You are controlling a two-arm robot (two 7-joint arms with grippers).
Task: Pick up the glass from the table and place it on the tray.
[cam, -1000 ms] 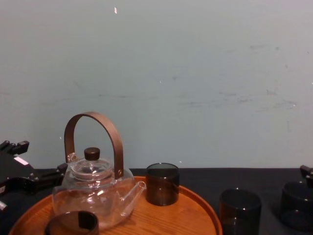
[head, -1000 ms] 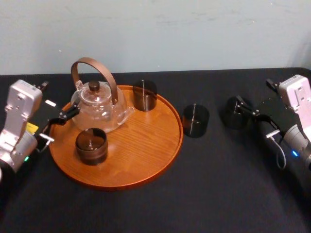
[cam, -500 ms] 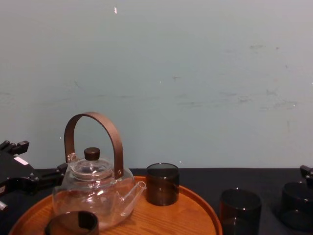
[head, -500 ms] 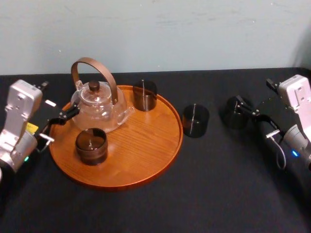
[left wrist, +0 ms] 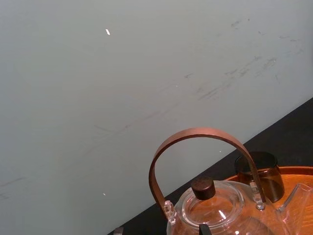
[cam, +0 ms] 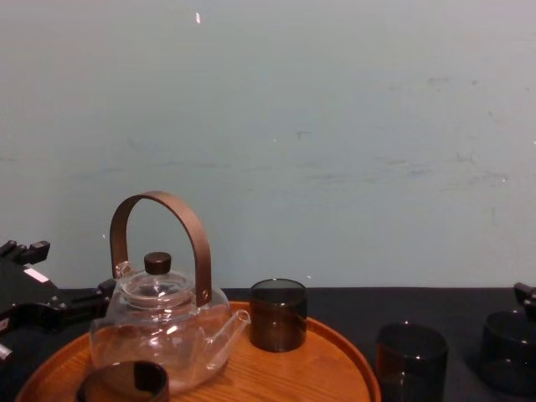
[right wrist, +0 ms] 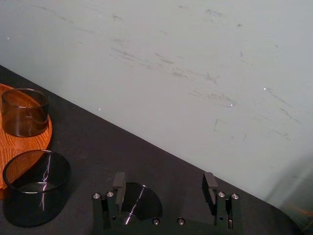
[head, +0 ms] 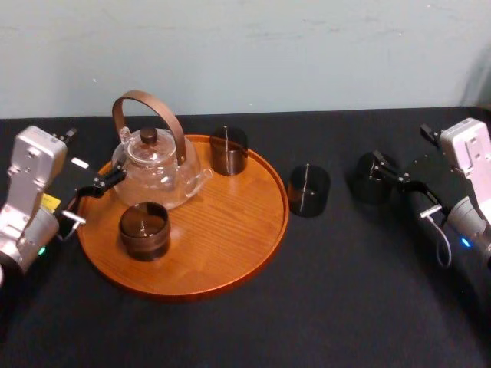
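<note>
Two dark smoked glasses stand on the black table [head: 330, 291]. One glass [head: 308, 190] [cam: 410, 360] [right wrist: 34, 188] is just right of the tray. The other glass [head: 374, 178] [right wrist: 139, 201] [cam: 507, 352] is farther right, below the fingers of my right gripper [head: 403, 185] [right wrist: 164, 185]. That gripper is open, and neither finger touches the glass. The round orange-brown tray [head: 230, 238] [cam: 335, 368] is at centre left. My left gripper [head: 90, 199] rests open at the tray's left edge beside the teapot.
On the tray stand a glass teapot [head: 157, 165] [cam: 159, 322] [left wrist: 215, 210] with a brown hoop handle, and two more dark glasses, one at the back [head: 229, 150] [cam: 278, 314] and one at the front left [head: 144, 230]. A pale wall runs behind the table.
</note>
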